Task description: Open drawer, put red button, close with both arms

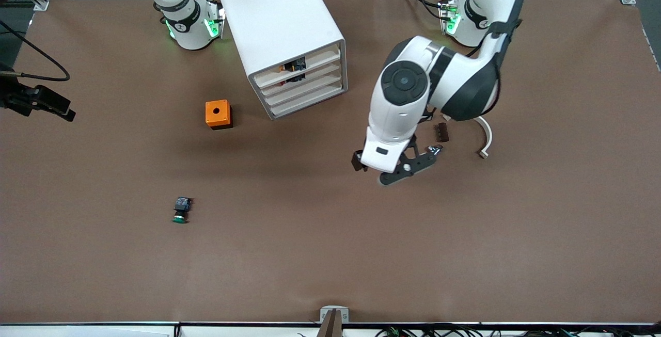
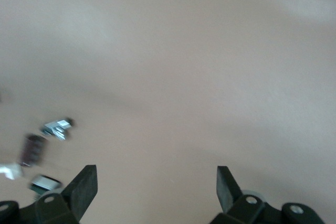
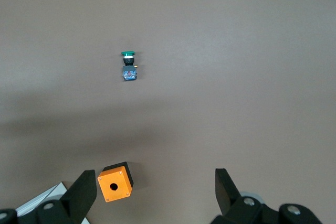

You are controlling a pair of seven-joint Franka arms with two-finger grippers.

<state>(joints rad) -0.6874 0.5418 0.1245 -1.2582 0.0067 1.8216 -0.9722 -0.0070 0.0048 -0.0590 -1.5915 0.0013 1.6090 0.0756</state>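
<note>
The white cabinet [image 1: 281, 22] stands near the robots' bases, its four drawers facing the front camera. The second-highest drawer [image 1: 310, 75] looks pushed in, level with the others. No red button shows in any view. My left gripper [image 1: 396, 169] hangs over bare table between the cabinet and the left arm's end. In the left wrist view it [image 2: 157, 187] is open and empty. My right gripper is at the left edge of the front view. In the right wrist view it [image 3: 156, 192] is open and empty, high over the orange box [image 3: 115, 182].
The orange box [image 1: 218, 114] sits beside the cabinet toward the right arm's end. A green-capped button [image 1: 180, 211] [image 3: 127, 66] lies nearer the front camera. A small silvery part [image 1: 436, 148], a brown block [image 1: 441, 131] and a white curved piece [image 1: 485, 141] lie by the left gripper.
</note>
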